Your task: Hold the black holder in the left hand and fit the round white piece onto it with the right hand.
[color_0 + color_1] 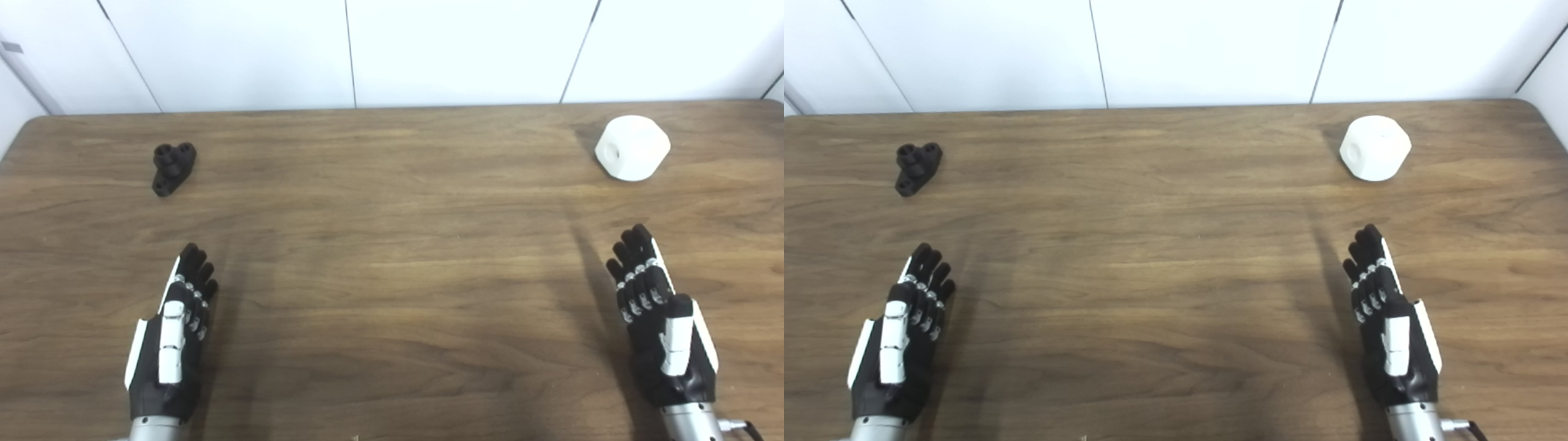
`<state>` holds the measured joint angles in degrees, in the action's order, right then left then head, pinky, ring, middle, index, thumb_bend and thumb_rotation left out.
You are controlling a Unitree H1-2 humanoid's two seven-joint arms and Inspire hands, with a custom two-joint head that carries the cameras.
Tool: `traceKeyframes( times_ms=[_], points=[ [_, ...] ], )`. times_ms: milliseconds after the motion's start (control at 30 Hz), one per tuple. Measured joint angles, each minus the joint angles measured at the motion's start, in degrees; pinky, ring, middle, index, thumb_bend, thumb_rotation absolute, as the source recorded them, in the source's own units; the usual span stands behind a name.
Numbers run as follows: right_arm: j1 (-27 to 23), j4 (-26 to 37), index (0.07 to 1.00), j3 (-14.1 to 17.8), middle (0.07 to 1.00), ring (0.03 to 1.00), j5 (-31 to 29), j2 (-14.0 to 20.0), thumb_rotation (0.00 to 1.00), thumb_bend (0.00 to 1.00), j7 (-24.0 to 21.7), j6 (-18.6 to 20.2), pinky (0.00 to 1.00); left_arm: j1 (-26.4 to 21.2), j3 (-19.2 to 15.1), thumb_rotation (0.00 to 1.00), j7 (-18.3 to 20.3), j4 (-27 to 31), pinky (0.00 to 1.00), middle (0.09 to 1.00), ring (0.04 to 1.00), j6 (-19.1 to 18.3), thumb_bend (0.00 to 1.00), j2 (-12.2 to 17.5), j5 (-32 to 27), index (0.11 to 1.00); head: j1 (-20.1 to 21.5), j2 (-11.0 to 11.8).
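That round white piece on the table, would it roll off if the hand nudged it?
Probably not far: the round white piece has flat facets and sits on one, so it would likely rock or slide rather than roll freely. It looks rigid, like solid plastic. Its smooth surface and bulk may make it somewhat slippery for the right hand.
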<state>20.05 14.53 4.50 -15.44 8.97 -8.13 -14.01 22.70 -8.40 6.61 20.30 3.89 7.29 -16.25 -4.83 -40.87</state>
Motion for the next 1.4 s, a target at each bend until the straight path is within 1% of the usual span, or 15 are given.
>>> traceKeyframes(
  times_ms=[267,333,433,467,633,767,900,1033,1133,1267,1300,1400],
  points=[
    [0.0,-0.3,1.0,0.0,1.0,1.0,0.3,0.0,0.98,0.63,-0.2,-1.1,1.0,0.1,0.1,0.92,0.0,0.0,1.0,1.0,1.0,0.2,0.51,0.0,0.5,1.0,-0.2,0.3],
    [0.0,-0.3,1.0,0.0,1.0,1.0,0.1,0.0,0.97,0.64,-0.2,-1.1,1.0,0.1,0.1,0.92,0.0,0.0,1.0,1.0,1.0,0.7,0.51,-0.1,0.5,1.0,-0.4,1.1],
    [0.0,-0.4,1.0,0.0,1.0,1.0,-0.2,0.0,0.96,0.63,-0.2,-1.1,1.0,0.2,0.2,0.92,0.0,-0.1,1.0,1.0,1.0,1.0,0.5,-0.1,0.5,1.0,-0.4,1.1],
    [0.0,-0.4,1.0,0.0,1.0,1.0,-0.2,0.0,0.96,0.63,-0.2,-1.1,1.0,0.2,0.3,0.92,-0.1,-0.1,1.0,1.0,1.0,1.1,0.5,-0.1,0.6,1.0,-0.4,1.5],
    [0.0,-0.4,1.0,0.0,1.0,1.0,-0.2,0.0,0.96,0.64,-0.2,-1.3,1.0,0.3,0.5,0.92,-0.1,-0.1,1.0,1.0,1.0,1.2,0.49,-0.1,0.8,1.0,-0.4,1.5],
    [0.0,-0.6,1.0,0.0,1.0,1.0,-0.2,0.1,0.97,0.64,-0.3,-1.7,1.0,0.4,0.6,0.93,-0.1,-0.1,1.0,1.0,1.0,1.3,0.48,-0.2,1.0,1.0,-1.1,2.9],
    [0.0,-0.7,1.0,0.0,1.0,1.0,-0.2,0.1,0.98,0.63,-0.5,-2.0,1.0,0.6,0.8,0.93,-0.1,-0.1,1.0,1.0,1.0,1.5,0.47,-0.2,1.6,1.0,-1.1,2.9],
    [0.0,-0.8,1.0,0.0,1.0,1.0,-0.1,0.1,0.99,0.63,-0.8,-2.2,1.0,0.7,0.8,0.95,-0.1,-0.1,1.0,1.0,1.0,1.5,0.46,-0.2,1.8,1.0,-1.1,2.9],
    [0.0,-0.9,1.0,0.0,1.0,1.0,0.0,0.1,0.99,0.63,-0.8,-2.4,1.0,0.7,0.9,0.95,-0.2,-0.1,1.0,1.0,1.0,1.5,0.45,-0.2,1.8,1.0,-1.1,3.9],
    [0.0,-1.0,1.0,0.0,1.0,1.0,0.0,0.1,0.99,0.63,-0.8,-2.4,1.0,0.8,0.9,0.94,-0.2,-0.1,1.0,1.0,1.0,1.5,0.46,-0.3,1.9,1.0,-0.9,4.0],
    [0.0,-1.0,1.0,0.0,1.0,1.0,0.0,0.1,0.98,0.63,-0.8,-2.5,1.0,0.8,0.9,0.94,-0.2,-0.2,1.0,1.0,1.0,1.6,0.46,-0.3,1.9,1.0,-0.9,4.5],
    [0.0,-1.1,1.0,0.0,1.0,1.0,-0.1,0.1,0.98,0.63,-0.9,-2.5,1.0,0.8,0.9,0.94,-0.2,-0.6,1.0,1.0,1.0,1.9,0.45,-0.3,1.8,1.0,-0.9,4.5]
  ],
)
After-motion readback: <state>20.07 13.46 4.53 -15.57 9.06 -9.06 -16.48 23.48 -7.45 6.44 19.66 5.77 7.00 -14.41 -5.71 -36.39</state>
